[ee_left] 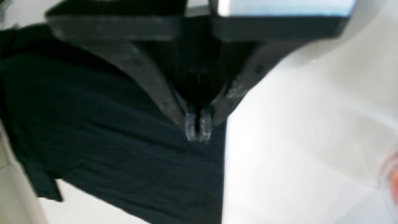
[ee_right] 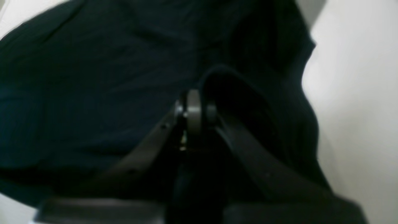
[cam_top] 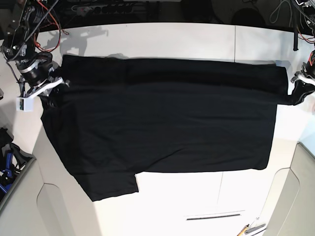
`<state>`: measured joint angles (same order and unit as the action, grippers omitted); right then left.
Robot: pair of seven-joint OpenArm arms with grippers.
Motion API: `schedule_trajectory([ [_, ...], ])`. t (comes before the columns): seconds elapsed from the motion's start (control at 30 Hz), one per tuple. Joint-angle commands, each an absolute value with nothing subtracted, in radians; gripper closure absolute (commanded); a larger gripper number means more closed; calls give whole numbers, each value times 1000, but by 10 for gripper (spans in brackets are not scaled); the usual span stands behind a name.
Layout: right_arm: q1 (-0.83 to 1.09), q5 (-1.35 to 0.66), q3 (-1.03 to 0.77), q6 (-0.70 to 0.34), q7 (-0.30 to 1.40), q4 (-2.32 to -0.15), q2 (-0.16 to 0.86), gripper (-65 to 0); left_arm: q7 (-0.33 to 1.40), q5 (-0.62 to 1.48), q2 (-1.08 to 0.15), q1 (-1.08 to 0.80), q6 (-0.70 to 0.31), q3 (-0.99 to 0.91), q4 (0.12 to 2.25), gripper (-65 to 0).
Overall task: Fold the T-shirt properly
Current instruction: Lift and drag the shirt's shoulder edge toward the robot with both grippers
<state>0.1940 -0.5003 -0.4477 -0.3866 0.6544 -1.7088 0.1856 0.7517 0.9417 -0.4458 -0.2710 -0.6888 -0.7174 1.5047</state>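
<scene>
Both arms are stretching the black T-shirt (cam_top: 162, 123) flat across the white table (cam_top: 206, 196), right gripper (cam_top: 49, 91) and left gripper (cam_top: 294, 96) pinching opposite edges at frame's sides, likely needing a coordinated fold next.

surface: white table (cam_top: 167, 34) | on it: black t-shirt (cam_top: 162, 123) spread flat, plain side up

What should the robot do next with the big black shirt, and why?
Probably carry the top edge down over the bottom one. Both claws, the left claw and the right claw, are shut at opposite ends of the T-shirt, apparently pinching cloth there, and the strip between them is held taut above the table.
</scene>
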Motion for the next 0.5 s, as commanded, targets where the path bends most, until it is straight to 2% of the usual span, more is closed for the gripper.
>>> schedule_trajectory([
  [0.0,167,-513,-453,-389,627,-1719,200,0,715,957,-466,-263,-690,-725,1519,0],
  [0.47,103,-512,-449,-389,618,-1617,200,0,707,893,-466,-263,-681,-725,1518,0],
])
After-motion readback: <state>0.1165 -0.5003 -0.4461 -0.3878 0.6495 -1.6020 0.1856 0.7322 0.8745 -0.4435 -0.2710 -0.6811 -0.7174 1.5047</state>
